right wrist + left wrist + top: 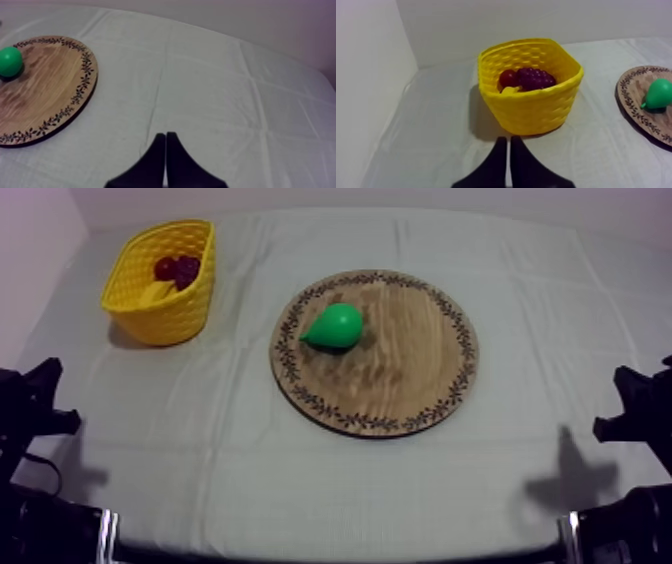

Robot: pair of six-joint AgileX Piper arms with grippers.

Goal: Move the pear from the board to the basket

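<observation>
A green pear (334,326) lies on its side on the left part of the round wooden board (420,378) in the middle of the table. The yellow basket (195,293) stands at the far left and holds a small red fruit (508,78), a bunch of grapes (535,78) and a yellow piece. My left gripper (509,141) is shut on nothing, raised well above the table at the left side, on the near side of the basket. Over bare cloth to the right of the board (35,95), my right gripper (165,137) is also shut on nothing. The pear (10,61) sits far from both.
A wall runs along the table's far and left sides. Bare cloth lies between the basket and the board and along the front edge.
</observation>
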